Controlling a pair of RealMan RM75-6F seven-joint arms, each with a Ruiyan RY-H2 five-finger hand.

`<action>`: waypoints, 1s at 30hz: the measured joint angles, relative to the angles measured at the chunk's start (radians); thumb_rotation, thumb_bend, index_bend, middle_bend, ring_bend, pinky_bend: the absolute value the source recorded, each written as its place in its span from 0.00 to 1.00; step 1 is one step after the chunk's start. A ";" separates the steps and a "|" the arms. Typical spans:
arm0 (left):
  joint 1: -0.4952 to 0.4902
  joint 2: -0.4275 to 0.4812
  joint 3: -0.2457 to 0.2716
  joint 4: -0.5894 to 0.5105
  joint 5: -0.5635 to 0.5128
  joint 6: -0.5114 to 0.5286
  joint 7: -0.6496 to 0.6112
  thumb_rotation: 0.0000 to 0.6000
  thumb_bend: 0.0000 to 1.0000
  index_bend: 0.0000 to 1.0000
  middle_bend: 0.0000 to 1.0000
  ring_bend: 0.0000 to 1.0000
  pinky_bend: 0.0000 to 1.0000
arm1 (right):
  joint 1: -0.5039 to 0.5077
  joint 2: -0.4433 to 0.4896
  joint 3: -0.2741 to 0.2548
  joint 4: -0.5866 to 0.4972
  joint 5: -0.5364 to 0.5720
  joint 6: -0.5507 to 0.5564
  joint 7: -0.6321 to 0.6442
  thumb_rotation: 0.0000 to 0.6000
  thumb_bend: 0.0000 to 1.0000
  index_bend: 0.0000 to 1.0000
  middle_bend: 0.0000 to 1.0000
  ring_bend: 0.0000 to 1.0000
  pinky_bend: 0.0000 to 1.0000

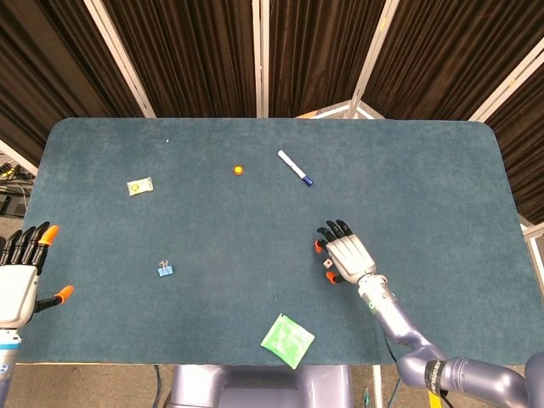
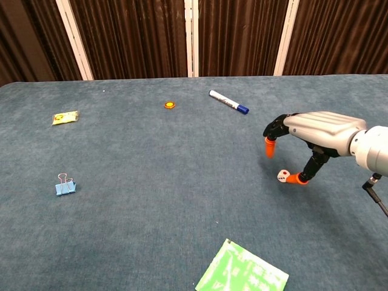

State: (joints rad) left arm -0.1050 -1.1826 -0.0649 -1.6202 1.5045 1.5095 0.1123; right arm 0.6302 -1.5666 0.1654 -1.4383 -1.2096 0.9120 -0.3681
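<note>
The right hand (image 2: pixel 303 142), white-backed with black fingers and orange tips, hovers palm down over a small white die with dark spots (image 2: pixel 282 175) near the middle right of the teal felt-covered table (image 2: pixel 151 157). Its fingers are spread and curve downward, holding nothing; the orange thumb tip sits just beside the die, close enough that contact cannot be told, while the other fingertips (image 2: pixel 270 147) hang above the cloth a little farther back. In the head view the same right hand (image 1: pixel 344 255) leaves the die (image 1: pixel 326 264) in view between its thumb and fingers. The left hand (image 1: pixel 21 272) hovers at the table's near left edge, fingers apart and holding nothing, well apart from everything else. A white marker pen with a blue cap (image 2: pixel 228 102) lies farther back from the right hand, and a small round orange and yellow token (image 2: pixel 170 105) lies to its left. A small yellow packet (image 2: pixel 65 117) sits toward the far left, a light blue binder clip (image 2: pixel 65 185) lies nearer on the left, and a bright green flat packet (image 2: pixel 242 270) lies at the near edge.
</note>
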 measured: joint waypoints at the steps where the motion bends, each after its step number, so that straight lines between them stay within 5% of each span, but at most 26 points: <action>1: 0.000 0.000 0.000 0.001 -0.001 -0.001 0.000 1.00 0.00 0.00 0.00 0.00 0.00 | 0.002 -0.003 0.000 0.009 0.004 -0.002 0.003 1.00 0.16 0.47 0.19 0.00 0.00; 30: -0.012 -0.007 -0.002 0.004 -0.012 -0.014 0.007 1.00 0.00 0.00 0.00 0.00 0.00 | 0.022 -0.060 -0.031 0.124 0.030 -0.021 0.064 1.00 0.22 0.54 0.25 0.00 0.00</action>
State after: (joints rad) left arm -0.1172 -1.1898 -0.0673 -1.6161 1.4925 1.4951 0.1196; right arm 0.6525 -1.6266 0.1347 -1.3141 -1.1799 0.8913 -0.3040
